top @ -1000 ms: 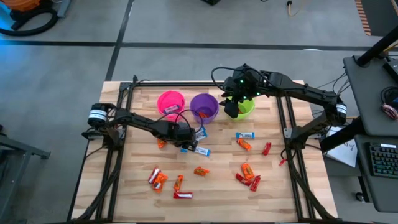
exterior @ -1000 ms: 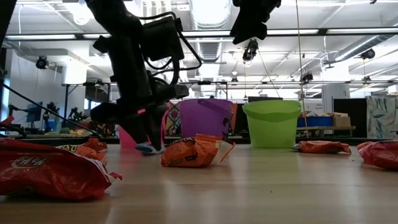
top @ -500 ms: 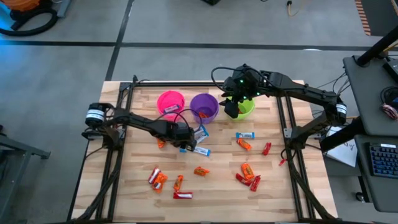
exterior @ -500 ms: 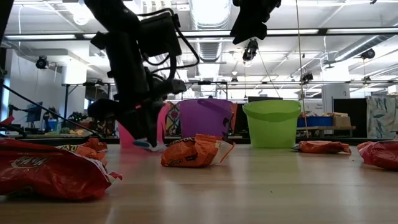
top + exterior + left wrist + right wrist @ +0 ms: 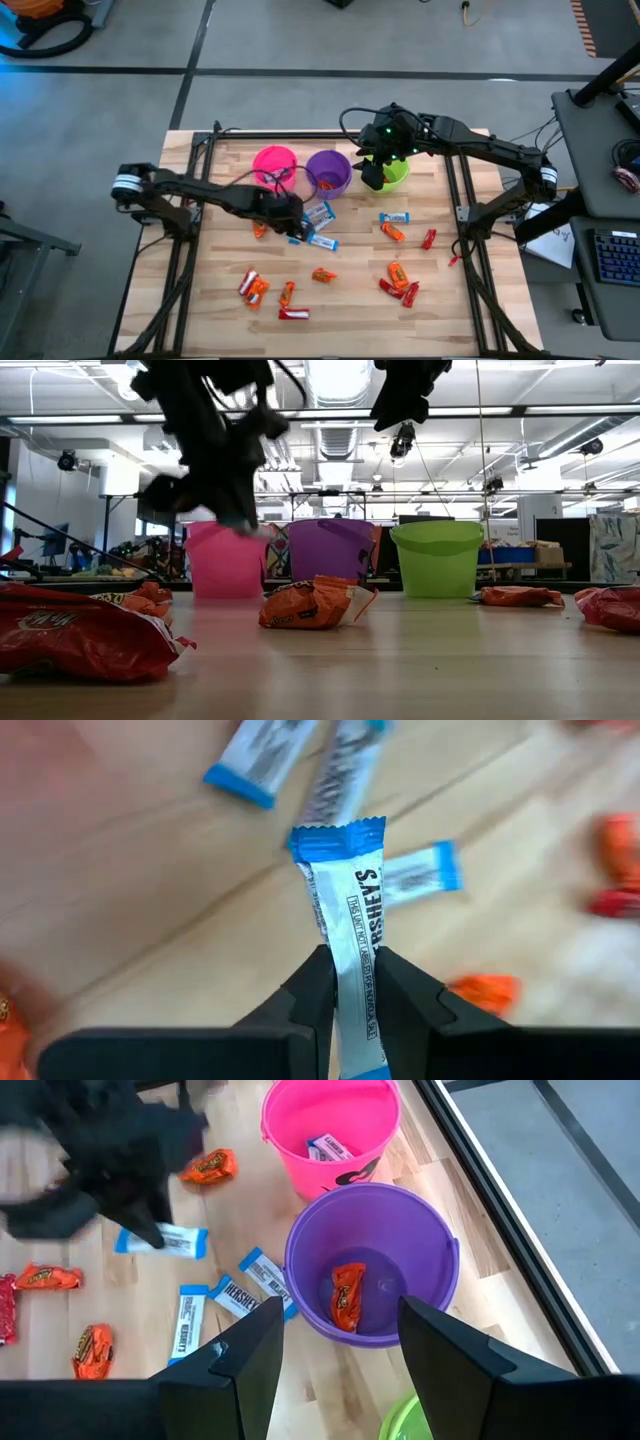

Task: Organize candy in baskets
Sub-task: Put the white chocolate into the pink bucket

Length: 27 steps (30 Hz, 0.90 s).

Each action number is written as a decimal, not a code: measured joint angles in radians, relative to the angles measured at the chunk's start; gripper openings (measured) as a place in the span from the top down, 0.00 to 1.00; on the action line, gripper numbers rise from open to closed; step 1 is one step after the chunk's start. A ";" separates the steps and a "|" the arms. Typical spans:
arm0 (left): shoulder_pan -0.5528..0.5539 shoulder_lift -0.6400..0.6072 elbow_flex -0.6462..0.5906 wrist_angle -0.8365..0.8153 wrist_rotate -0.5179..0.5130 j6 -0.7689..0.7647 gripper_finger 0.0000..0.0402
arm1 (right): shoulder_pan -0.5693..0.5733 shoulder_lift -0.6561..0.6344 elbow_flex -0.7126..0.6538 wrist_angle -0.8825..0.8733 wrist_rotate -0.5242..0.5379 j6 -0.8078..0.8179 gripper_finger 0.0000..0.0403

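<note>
My left gripper (image 5: 290, 225) hangs above the table near the pink basket (image 5: 275, 163), shut on a blue-and-white candy bar (image 5: 345, 880). The right wrist view also shows that bar (image 5: 160, 1238) under the dark hand. My right gripper (image 5: 340, 1370) stands open, high over the lime green basket (image 5: 395, 175). The purple basket (image 5: 370, 1260) holds an orange candy (image 5: 348, 1295). A blue-and-white one (image 5: 330, 1148) lies in the pink basket. Other blue-and-white bars (image 5: 320, 212) lie flat on the wood beside the purple basket. My left gripper pinches the bar's flat faces (image 5: 352, 955) between its two fingers, on the half nearer the wrist. The fingers slant down from the table's left and lie along the bar. Its far crimped end (image 5: 338, 838) sticks out past the fingertips, clear of the table.
Several orange and red candies (image 5: 398, 275) lie scattered over the near half of the wooden table (image 5: 220, 320), another blue-and-white bar (image 5: 394, 217) to the right. The three baskets stand in a row near the far edge. Black frame rails (image 5: 185, 280) run along both sides.
My left gripper has risen from the table with the blue-and-white bar and drawn slightly toward the left edge. The bar is now lifted clear of the wood. In the low view the hand has climbed from basket-foot height to above the pink basket's rim.
</note>
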 joint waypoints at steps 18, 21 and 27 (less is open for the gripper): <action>0.242 -0.432 0.002 -0.041 -0.162 0.199 0.89 | 0.000 0.000 0.000 0.026 0.008 0.051 0.53; 0.336 -0.441 0.002 -0.079 -0.148 0.263 0.89 | 0.000 0.000 0.000 0.031 0.007 0.116 0.53; 0.520 -0.402 0.002 -0.128 0.007 0.378 0.89 | 0.000 0.000 0.000 0.028 -0.001 0.277 0.53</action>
